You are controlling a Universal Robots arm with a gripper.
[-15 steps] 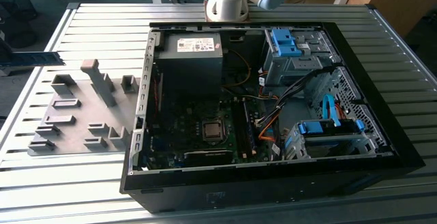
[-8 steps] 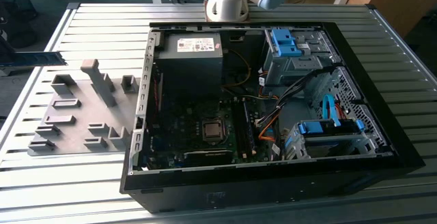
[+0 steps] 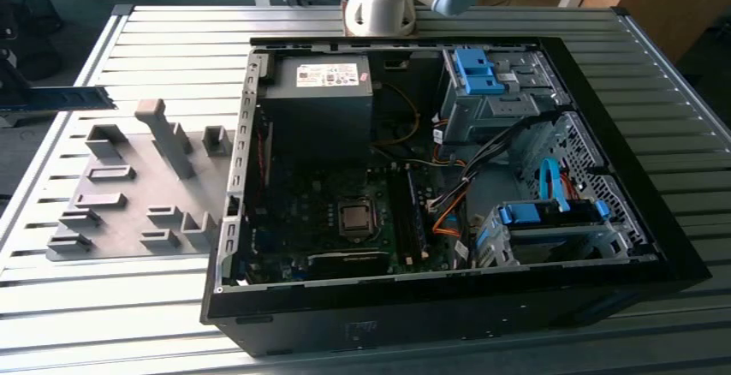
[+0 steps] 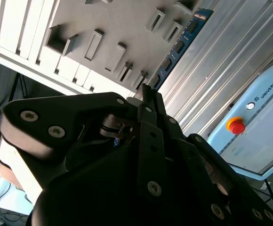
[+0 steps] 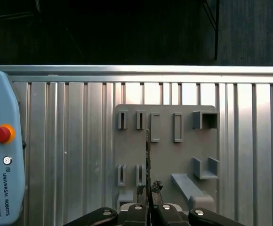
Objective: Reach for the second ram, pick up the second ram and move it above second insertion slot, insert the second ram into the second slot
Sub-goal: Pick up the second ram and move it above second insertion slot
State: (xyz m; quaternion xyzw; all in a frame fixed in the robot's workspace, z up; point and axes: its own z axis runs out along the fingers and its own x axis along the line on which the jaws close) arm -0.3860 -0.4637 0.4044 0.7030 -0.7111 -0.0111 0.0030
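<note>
Exterior view, starting at its left: the second ram (image 3: 78, 98) is hanging at the picture's edge, just past the far corner of the grey holder plate (image 3: 132, 161), apart from the plate and over the slatted metal table (image 3: 171, 41). The plate is lying flat on that table, its raised slots and brackets standing up. On the exterior view's right of the plate, the open computer case (image 3: 457, 315) is lying on its side close beside the plate's edge, showing its board, cables and blue drive clips. The arm's base (image 3: 383, 7) is standing behind the case. In the first wrist view, a pale blue control pendant (image 5: 0, 188) with a red stop button (image 5: 0, 134) is lying on the table, well apart from the plate (image 5: 167, 155). The gripper (image 5: 148, 190) is pinching the second ram (image 5: 148, 155) narrowly between its fingers, and the stick is showing edge-on as a thin line against the plate. In the second wrist view, the gripper (image 4: 148, 92) is clamping one end of the blue-green stick (image 4: 179, 44), which is reaching out along the plate's (image 4: 127, 23) edge with its dark chips facing the camera, while the pendant (image 4: 263, 122) and its button (image 4: 235, 126) are lying beyond it.
</note>
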